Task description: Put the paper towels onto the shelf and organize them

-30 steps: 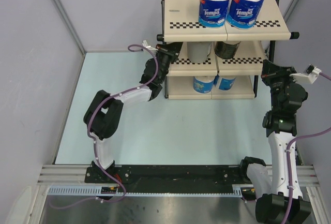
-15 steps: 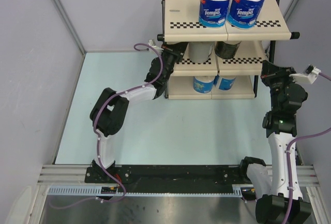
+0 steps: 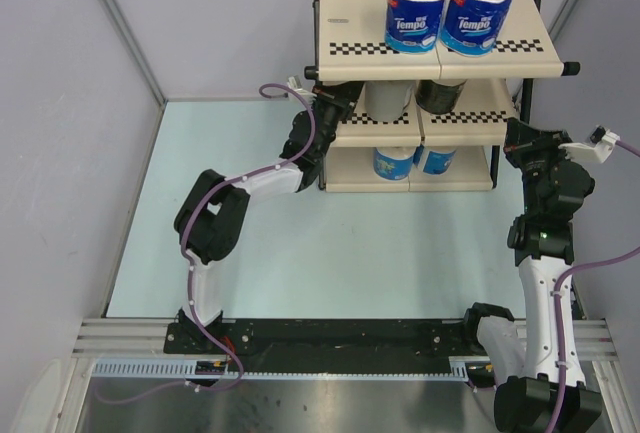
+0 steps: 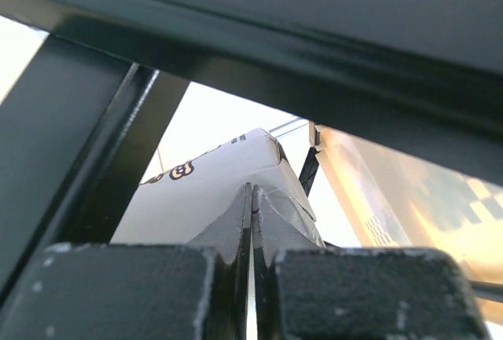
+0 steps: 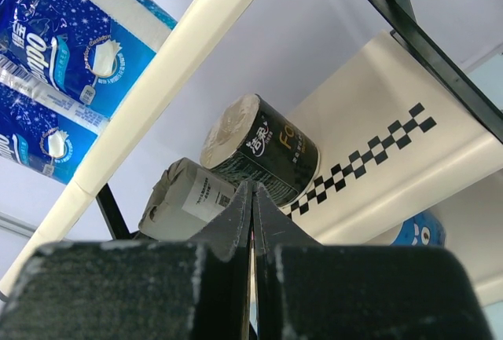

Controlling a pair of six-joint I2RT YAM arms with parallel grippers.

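The shelf (image 3: 340, 48) stands at the back right. Two blue Tempo rolls (image 3: 416, 10) stand on its top tier. A grey roll (image 3: 385, 101) and a dark-wrapped roll (image 3: 440, 96) are on the middle tier, and two blue rolls (image 3: 394, 163) on the bottom tier. My left gripper (image 3: 345, 97) is shut and empty at the middle tier's left end; in its wrist view its tips (image 4: 252, 199) are right up against the grey roll (image 4: 204, 191). My right gripper (image 3: 516, 135) is shut and empty beside the shelf's right side; its tips (image 5: 252, 195) point at the dark roll (image 5: 263, 151) and the grey roll (image 5: 185, 199).
Black frame bars (image 4: 94, 144) of the shelf close in around my left gripper. The pale blue table top (image 3: 250, 253) lies in front of the shelf, with grey walls (image 3: 70, 103) to the left and behind.
My left arm has reached further right into the left end of the middle tier, then held still. The right arm and the rolls have not moved.
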